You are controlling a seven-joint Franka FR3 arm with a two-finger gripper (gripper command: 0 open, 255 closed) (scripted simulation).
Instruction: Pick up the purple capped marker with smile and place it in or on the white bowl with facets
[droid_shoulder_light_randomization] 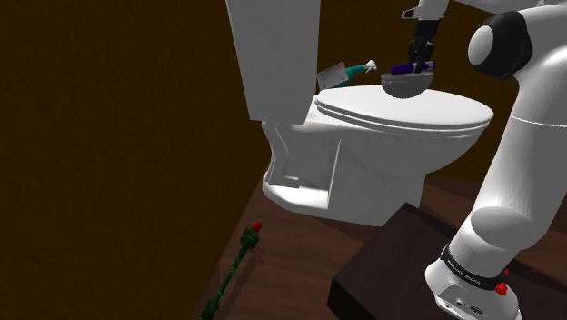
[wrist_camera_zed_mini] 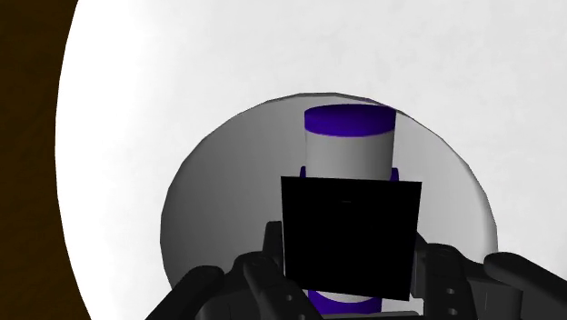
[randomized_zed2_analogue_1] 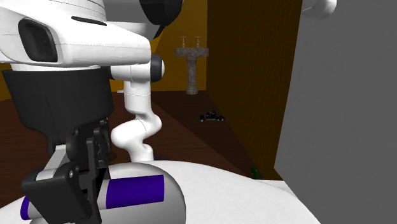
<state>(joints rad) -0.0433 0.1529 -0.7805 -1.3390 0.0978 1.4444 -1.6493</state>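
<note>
A grey-bodied marker with purple ends (droid_shoulder_light_randomization: 401, 68) lies level across the mouth of a small grey faceted bowl (droid_shoulder_light_randomization: 406, 86), which stands on the closed white toilet lid (droid_shoulder_light_randomization: 409, 111). My black gripper (droid_shoulder_light_randomization: 421, 64) comes down from above and is shut on the marker at its middle. In the second exterior view the fingers (randomized_zed2_analogue_1: 73, 184) straddle the marker (randomized_zed2_analogue_1: 135, 189) just over the bowl's rim (randomized_zed2_analogue_1: 176, 205). The wrist view looks along the marker (wrist_camera_zed_mini: 350, 145) into the bowl (wrist_camera_zed_mini: 213, 214); a black square panel covers the marker's middle between my fingers.
The white toilet tank (droid_shoulder_light_randomization: 273, 55) rises well to the left of the bowl in the shoulder view, with a white and green tube (droid_shoulder_light_randomization: 346, 73) beside it. A green stemmed thing (droid_shoulder_light_randomization: 234, 271) lies on the dark floor. My stand is the dark box (droid_shoulder_light_randomization: 391, 268).
</note>
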